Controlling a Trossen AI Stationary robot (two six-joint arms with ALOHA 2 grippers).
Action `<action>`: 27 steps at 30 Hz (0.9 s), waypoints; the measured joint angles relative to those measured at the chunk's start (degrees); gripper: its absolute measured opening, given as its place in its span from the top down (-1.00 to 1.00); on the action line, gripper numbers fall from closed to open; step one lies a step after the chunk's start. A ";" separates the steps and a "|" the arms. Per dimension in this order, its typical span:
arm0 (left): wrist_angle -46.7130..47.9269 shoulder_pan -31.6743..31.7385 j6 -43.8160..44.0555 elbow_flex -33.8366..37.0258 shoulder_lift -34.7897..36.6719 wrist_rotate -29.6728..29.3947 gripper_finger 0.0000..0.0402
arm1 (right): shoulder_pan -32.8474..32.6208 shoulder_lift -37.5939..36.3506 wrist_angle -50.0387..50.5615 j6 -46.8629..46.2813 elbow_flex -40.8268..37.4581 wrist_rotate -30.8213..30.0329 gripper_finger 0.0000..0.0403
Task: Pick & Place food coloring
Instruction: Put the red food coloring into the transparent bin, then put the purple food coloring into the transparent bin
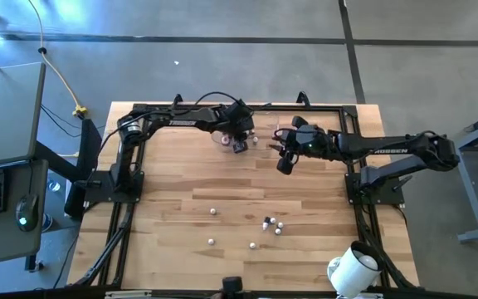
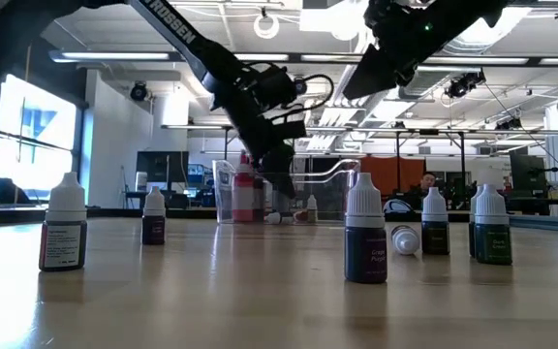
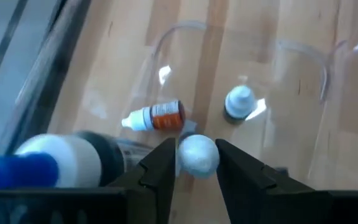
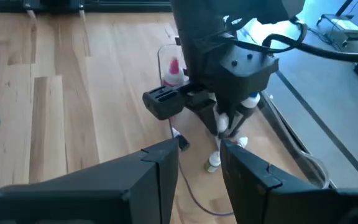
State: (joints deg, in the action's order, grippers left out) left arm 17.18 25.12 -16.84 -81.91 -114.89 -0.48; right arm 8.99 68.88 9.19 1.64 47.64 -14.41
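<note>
Left gripper [image 3: 194, 163] jaws slightly parted around a bottle's white cap [image 3: 197, 155], above the clear tub [image 1: 225, 137] at 12 o'clock on the table [image 1: 173, 178]. Release step, probably; next: open wider, lift clear. Right gripper [image 1: 285, 164] waits nearby, jaws parted, empty. Loose bottles [image 1: 270, 223] stand at 6 o'clock.

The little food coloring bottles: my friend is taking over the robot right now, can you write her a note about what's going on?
Left gripper: over the clear tub at the table's far side, fingers slightly apart around a white-capped bottle, seemingly just letting go.
Right gripper: hovering beside the tub, fingers apart, holding nothing.
Done: at least two bottles already lie in the tub, including an orange-labelled one.
Left: about eight bottles are scattered on the near half of the table, most upright, one on its side.
</note>
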 joint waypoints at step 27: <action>67.67 -2.26 6.85 -47.49 6.56 -2.40 0.24 | -4.64 5.69 -14.43 9.26 -7.35 29.91 0.44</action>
State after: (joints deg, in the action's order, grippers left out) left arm 84.85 22.86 -9.99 -129.40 -108.33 -2.88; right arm 4.36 74.57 -5.25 10.91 40.29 15.49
